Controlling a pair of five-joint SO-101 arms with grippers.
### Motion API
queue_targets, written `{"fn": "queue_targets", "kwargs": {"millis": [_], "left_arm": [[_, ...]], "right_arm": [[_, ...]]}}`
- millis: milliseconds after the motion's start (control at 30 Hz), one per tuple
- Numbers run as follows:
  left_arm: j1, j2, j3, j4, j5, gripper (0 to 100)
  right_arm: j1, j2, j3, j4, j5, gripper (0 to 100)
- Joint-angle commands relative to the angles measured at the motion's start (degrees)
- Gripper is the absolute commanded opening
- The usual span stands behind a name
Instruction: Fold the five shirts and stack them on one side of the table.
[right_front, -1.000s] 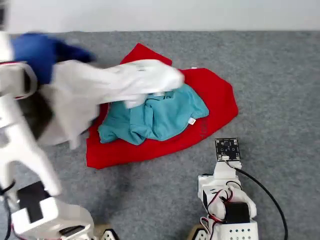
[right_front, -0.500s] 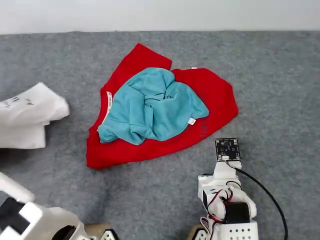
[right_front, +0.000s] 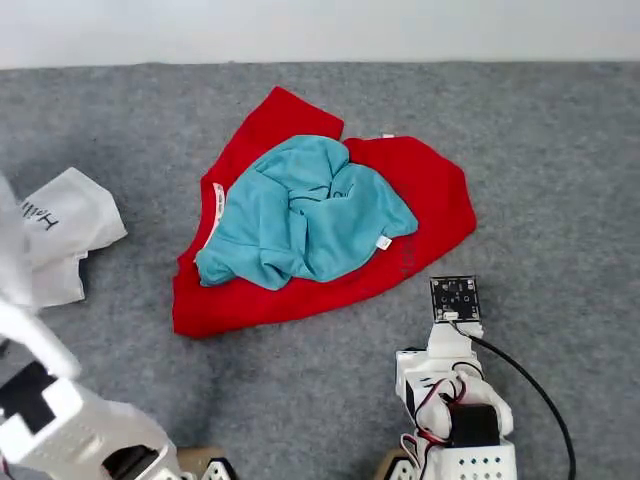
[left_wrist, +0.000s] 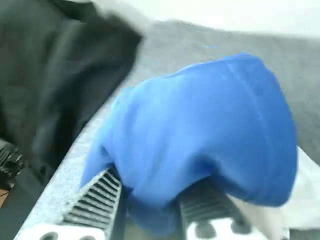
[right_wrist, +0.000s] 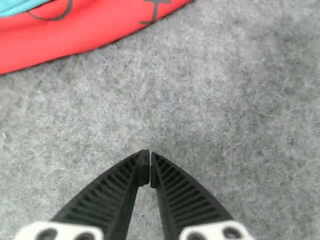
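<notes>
Judging by how the cloth lies, the folding has hardly begun. A crumpled teal cotton shirt (right_front: 305, 215) sits bunched on top of a red cotton shirt (right_front: 430, 210) that is spread out, unfolded, in the middle of the grey felt-covered table (right_front: 560, 160). Well apart from these, at the table edge on the left arm's side, a white shirt with dark print (right_front: 70, 225) lies in a loose heap, doubled over but not squared.

In the left wrist view a bright blue cloth shirt (left_wrist: 210, 135) bulges over the left arm's fingers (left_wrist: 95, 200), which seem to be pinching a fold of it between them. Near it lies a rumpled black garment (left_wrist: 55, 75), and the white cloth touches the blue. So three shirts look loosely gathered on one side, none neatly folded, and there is no tidy stack yet.

The right arm's fingers (right_wrist: 175, 192) are pressed together with nothing in them, hovering over bare table just beside the red shirt's hem. What is left, I'd judge, is nearly everything: all five still want folding, and the teal and red shirts must then go across to join the pile
</notes>
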Motion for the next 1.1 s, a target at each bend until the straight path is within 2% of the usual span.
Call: {"fn": "queue_targets", "kwargs": {"millis": [0,67,100,233,367,567,767,933,1067], "left_arm": [[-0.1,-1.1,-1.1,2.3,-1.3,27],[-0.8,-2.5,-1.9,5.7,-1.3,36],[-1.0,-3.4,-2.2,6.9,-1.3,36],[0.8,-7.8,-2.6,10.5,-4.6,36],[6.0,-13.1,-2.5,16.5,-5.8,36],[23.8,-14.5,1.3,27.4,-5.8,36],[42.5,-8.1,11.4,27.9,-5.7,36],[52.2,0.6,11.7,27.8,-5.7,36],[56.2,7.6,11.7,23.3,-5.1,36]], "right_arm": [[-0.1,-0.2,1.0,-0.4,-0.3,0.9],[-0.1,-0.2,1.0,-0.4,-0.3,0.9],[-0.1,-0.2,1.0,-0.4,-0.3,0.9],[-0.1,-0.2,1.0,-0.4,-0.3,0.9],[-0.1,-0.2,1.0,-0.4,-0.3,0.9],[-0.1,-0.2,1.0,-0.4,-0.3,0.9],[-0.1,-0.2,1.0,-0.4,-0.3,0.9],[-0.1,-0.2,1.0,-0.4,-0.3,0.9],[-0.1,-0.2,1.0,-0.4,-0.3,0.9]]}}
